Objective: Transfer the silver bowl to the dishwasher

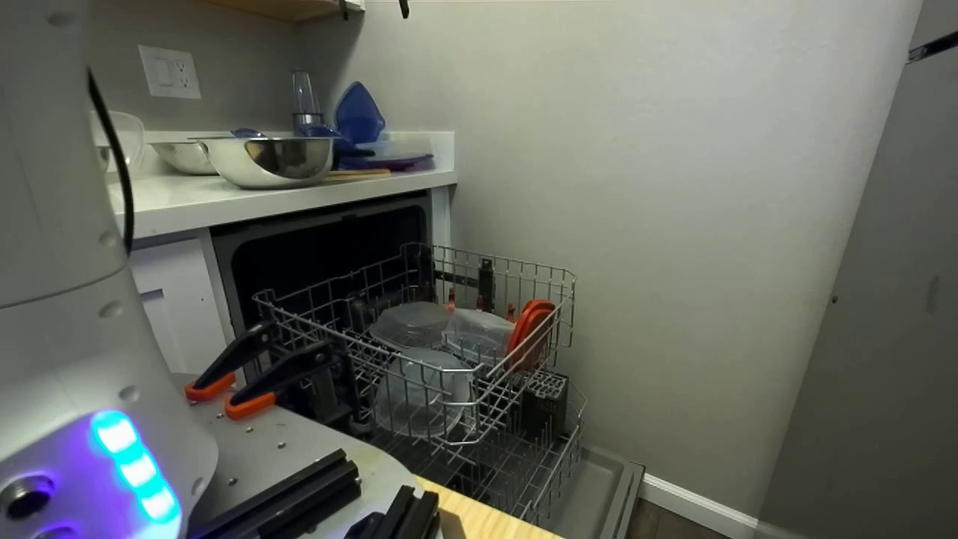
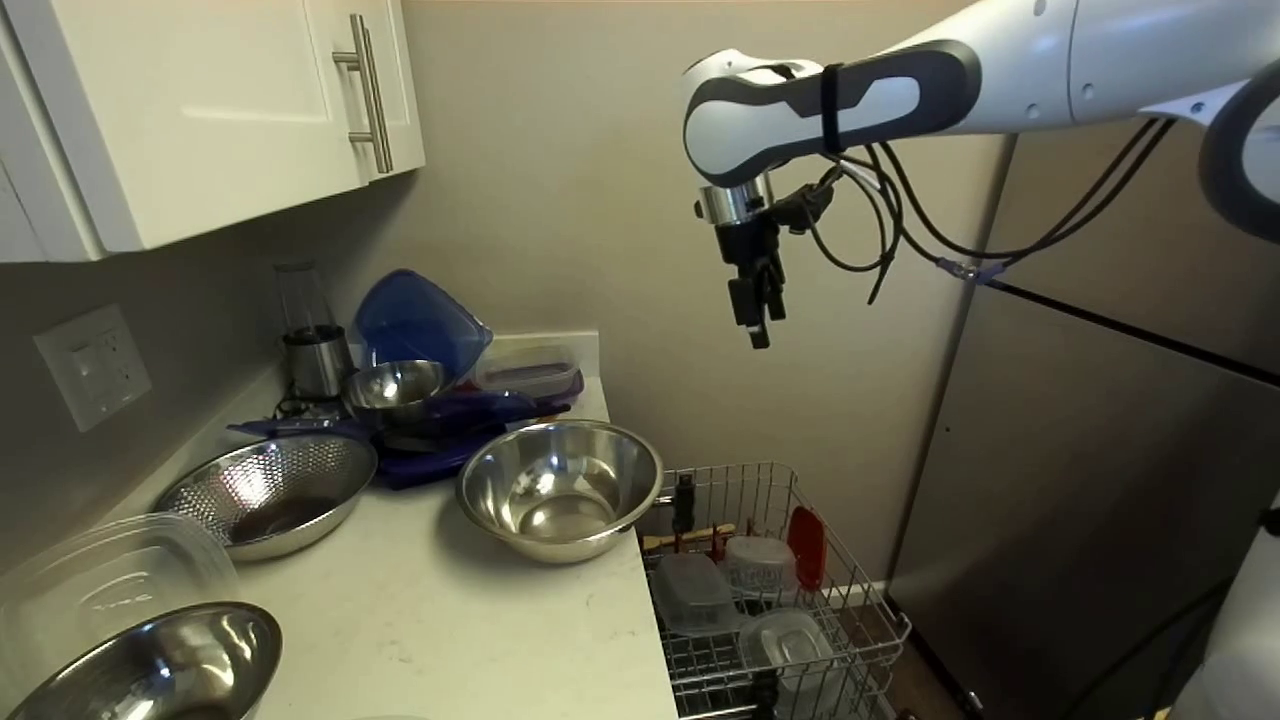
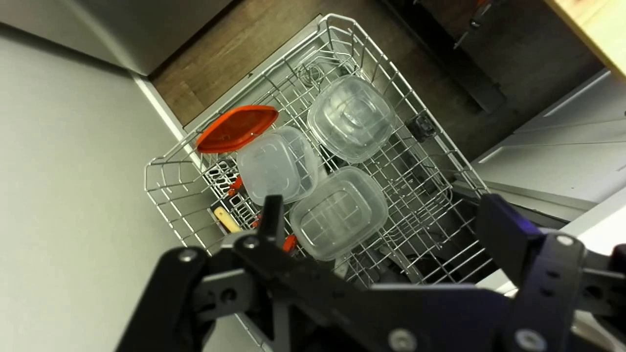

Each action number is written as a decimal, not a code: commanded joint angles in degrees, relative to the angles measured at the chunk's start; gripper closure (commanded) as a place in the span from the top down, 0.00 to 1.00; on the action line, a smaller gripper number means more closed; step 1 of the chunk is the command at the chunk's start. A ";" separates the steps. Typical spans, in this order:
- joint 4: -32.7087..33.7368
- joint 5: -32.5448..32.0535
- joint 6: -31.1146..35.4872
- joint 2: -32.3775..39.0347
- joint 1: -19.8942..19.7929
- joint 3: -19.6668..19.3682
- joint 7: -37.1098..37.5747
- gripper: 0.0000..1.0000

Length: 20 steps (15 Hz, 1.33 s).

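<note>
Gripper [image 2: 762,325], one: points down, above and right of centre in an exterior view, over the upper wire rack [image 3: 415,215]. Fingers [image 3: 508,234] spread wide apart; from my station I see nothing held.

Silver bowl [image 2: 560,490], one: stainless-steel mixing bowl, upright, centre of the same view, resting on the white surface [image 2: 480,620] close to its right edge. I take it for the task's piece by its depth and shine. Gripper well apart from it.

Other steelware, same surface: perforated colander [image 2: 270,490], left of frame; second steel bowl [image 2: 160,670], lower left corner, partly cut off; small steel bowl [image 2: 397,385], above and left of the task's piece in the frame. I count none of these in the job.

Dishwasher [image 1: 322,239], one: open, cavity left of centre in an exterior view, rack drawn out. Rack contents, middle of the wrist view: three clear plastic containers [image 3: 338,213]; at least one orange-red lid [image 3: 237,129]. I make out no steel bowl among them.

Progress, my judgement: receiving end prepared, transfer itself not begun. Outstanding: bring the gripper over the bowl, close on its rim, lift, carry rightward past the surface's edge, lower into the rack, release. Containers occupy much of the rack; I expect placing to be the fussier half.
</note>
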 commanded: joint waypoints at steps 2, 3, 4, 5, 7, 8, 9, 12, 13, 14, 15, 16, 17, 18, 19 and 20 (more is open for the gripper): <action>4.81 -2.42 1.22 4.77 0.89 1.11 0.89 1.00; 5.45 -0.85 1.84 5.57 0.83 1.21 0.53 1.00; 5.83 2.89 4.17 6.16 0.29 1.46 -0.43 1.00; 6.26 5.93 5.64 6.83 -0.06 1.73 -1.97 1.00; 7.29 11.85 7.77 8.46 -0.53 2.04 -3.97 1.00; 7.35 14.57 8.67 9.19 -0.90 2.15 -5.63 1.00; 7.66 17.14 8.87 9.86 -1.28 2.23 -7.35 1.00; 7.45 17.89 8.10 10.07 -0.61 1.80 -6.93 1.00; 7.69 19.51 8.11 10.57 -1.07 1.85 -8.27 1.00; 7.88 20.16 8.11 10.88 -1.37 1.86 -9.05 1.00; 8.06 20.51 8.11 11.05 -1.57 1.88 -9.40 1.00; 8.15 20.67 8.11 11.08 -1.64 1.90 -9.55 1.00; 8.22 20.70 8.10 11.08 -1.63 1.95 -9.56 1.00; 8.27 20.70 8.10 11.08 -1.62 2.01 -9.57 1.00; 8.29 20.71 8.10 11.08 -1.60 2.07 -9.57 1.00; 8.29 20.71 8.10 11.08 -1.59 2.11 -9.57 1.00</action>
